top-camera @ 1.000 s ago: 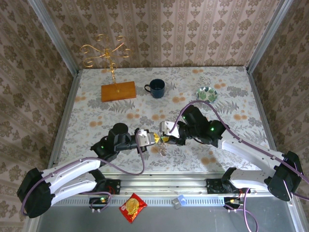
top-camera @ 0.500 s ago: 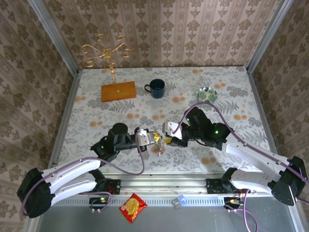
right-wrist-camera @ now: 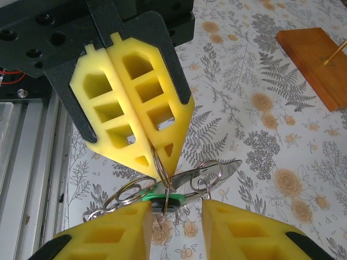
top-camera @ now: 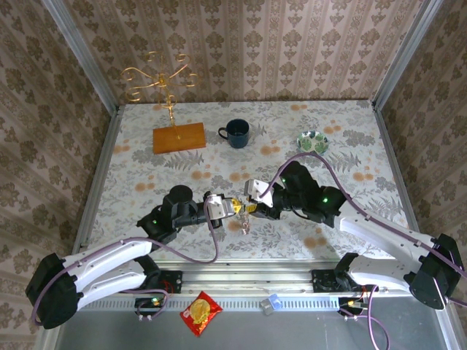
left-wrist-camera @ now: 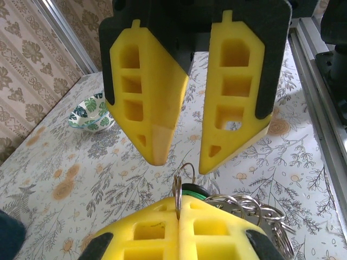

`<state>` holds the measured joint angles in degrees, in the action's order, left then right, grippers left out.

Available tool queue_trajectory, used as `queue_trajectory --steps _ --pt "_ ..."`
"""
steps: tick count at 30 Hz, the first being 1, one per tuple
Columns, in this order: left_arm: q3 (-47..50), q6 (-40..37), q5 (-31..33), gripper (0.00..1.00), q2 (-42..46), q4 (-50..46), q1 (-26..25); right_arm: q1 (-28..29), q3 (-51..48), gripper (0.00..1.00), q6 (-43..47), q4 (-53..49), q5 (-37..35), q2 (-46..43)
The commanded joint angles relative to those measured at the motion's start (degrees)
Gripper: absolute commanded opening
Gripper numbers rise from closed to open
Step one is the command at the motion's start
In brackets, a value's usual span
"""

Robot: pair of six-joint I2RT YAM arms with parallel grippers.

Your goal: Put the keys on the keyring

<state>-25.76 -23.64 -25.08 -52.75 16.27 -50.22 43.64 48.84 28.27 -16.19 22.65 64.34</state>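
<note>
Left gripper (left-wrist-camera: 178,210), pads pressed together on the keyring (left-wrist-camera: 183,174), holding it edge-up for threading; right gripper (right-wrist-camera: 174,212), spread, directly opposite, straddling the green key (right-wrist-camera: 157,195).

mug (top-camera: 237,133), bowl (top-camera: 312,141), stand (top-camera: 179,137) at back, flanks free

Top view: keys (top-camera: 244,220) a tiny glinting cluster, count and shapes too small to tell.
Left wrist view: keyring (left-wrist-camera: 176,184) lower arc hidden, pinched inside left gripper (left-wrist-camera: 178,208), whose fingers (left-wrist-camera: 143,230) run off the bottom edge. Green key head (left-wrist-camera: 194,190) mostly hidden behind them. Mug (left-wrist-camera: 8,238) clipped at the corner.
Right wrist view: wooden base (right-wrist-camera: 317,65) cut by the right edge.
</note>
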Motion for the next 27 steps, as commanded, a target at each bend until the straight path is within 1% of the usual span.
queue_trajectory --steps 1,5,10,14,22,24,27 --pt "0.0 1.0 -0.9 0.0 0.3 3.0 -0.2 -0.2 0.3 0.3 -0.2 1.1 -0.9 0.9" --pt "0.1 1.0 -0.9 0.0 0.4 2.9 -0.2 -0.2 0.4 0.23 -0.1 1.2 -0.3 1.2" --pt "0.3 1.2 -1.1 0.0 0.9 2.8 -0.2 -0.3 0.6 0.1 0.2 0.8 -0.5 1.2" --pt "0.2 2.0 -2.0 0.0 1.3 3.8 -0.2 -0.4 0.6 0.04 0.5 0.5 -1.0 2.1" --pt "0.0 2.7 -3.5 0.0 1.1 5.2 -0.2 -0.4 1.9 0.02 0.1 0.7 0.5 5.6" --pt "0.2 3.0 -3.8 0.0 0.8 5.6 -0.2 -0.4 1.9 0.04 0.1 1.2 0.5 5.6" --pt "0.6 3.0 -3.8 0.0 0.6 6.0 -0.2 -0.6 1.6 0.13 0.0 1.7 0.4 5.1"
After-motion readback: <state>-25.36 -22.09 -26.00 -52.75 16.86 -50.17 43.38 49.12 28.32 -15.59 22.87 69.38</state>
